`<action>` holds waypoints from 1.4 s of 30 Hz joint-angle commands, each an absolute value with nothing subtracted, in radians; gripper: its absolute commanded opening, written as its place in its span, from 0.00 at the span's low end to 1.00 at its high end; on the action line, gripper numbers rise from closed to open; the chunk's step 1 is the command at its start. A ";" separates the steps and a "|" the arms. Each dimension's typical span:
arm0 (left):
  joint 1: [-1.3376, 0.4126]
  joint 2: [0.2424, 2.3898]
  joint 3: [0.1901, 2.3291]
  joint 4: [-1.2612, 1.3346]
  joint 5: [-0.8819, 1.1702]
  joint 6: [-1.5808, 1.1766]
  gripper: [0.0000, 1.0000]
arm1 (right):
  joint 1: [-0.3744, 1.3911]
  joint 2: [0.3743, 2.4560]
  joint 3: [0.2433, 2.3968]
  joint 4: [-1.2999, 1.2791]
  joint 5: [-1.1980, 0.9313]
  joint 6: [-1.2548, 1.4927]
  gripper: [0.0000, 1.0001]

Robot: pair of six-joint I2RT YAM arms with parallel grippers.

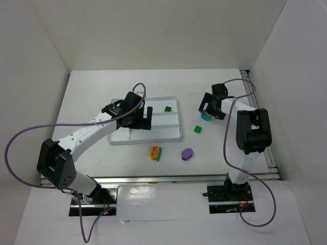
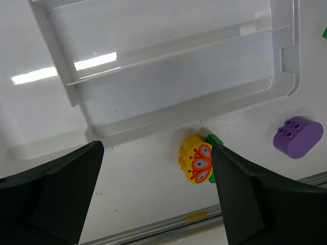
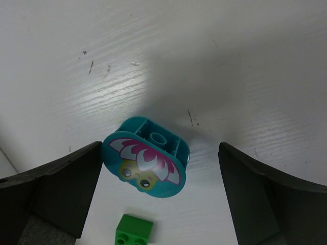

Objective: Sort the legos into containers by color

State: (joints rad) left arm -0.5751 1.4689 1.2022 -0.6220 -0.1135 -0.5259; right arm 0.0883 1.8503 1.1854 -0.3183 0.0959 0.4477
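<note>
Cyan-and-pink piece [image 3: 146,163] lay on the table [image 1: 102,87], flower face up toward the wrist cam, between the fingers of the R gripper [image 3: 159,147]. That pincer was spread wide and not clamped on the piece; couldn't tell whether either finger touched it. 1st green cube [image 3: 134,230] sat loose on the table just at 6 o'clock of the cyan-and-pink piece, apart from it.

Top view: 2nd green cube [image 1: 167,108] was inside the white tray [image 1: 176,137], far strip, approx 1 o'clock of tray centre. Orange-yellow piece [image 1: 155,152] stood on the table just outside the tray's near edge, at 5 o'clock of the tray. Purple oval [image 1: 187,153] lay at 3 o'clock of the orange-yellow piece, near it but not touching.

L gripper [image 1: 143,118] hung over the tray's middle, released, nothing between its fingers. Its wrist cam showed bare tray strips, plus the orange-yellow piece by the R-side finger [image 2: 240,194].
</note>
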 commanded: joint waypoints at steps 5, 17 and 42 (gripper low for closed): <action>-0.580 1.483 1.246 -0.617 -0.130 -0.511 1.00 | 0.109 1.879 1.206 -0.262 0.106 0.456 0.94; -0.580 1.503 1.266 -0.617 -0.130 -0.511 1.00 | 0.146 1.798 1.204 -0.301 0.138 0.456 0.50; -0.430 1.352 1.244 -0.710 -0.333 -0.680 0.98 | 0.595 1.865 1.453 -0.342 0.107 0.396 0.51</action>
State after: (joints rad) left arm -0.4332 1.3994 1.2514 -0.7048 -0.3183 -0.6628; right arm 0.5888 1.8244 1.4006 -0.3515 0.1139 0.4030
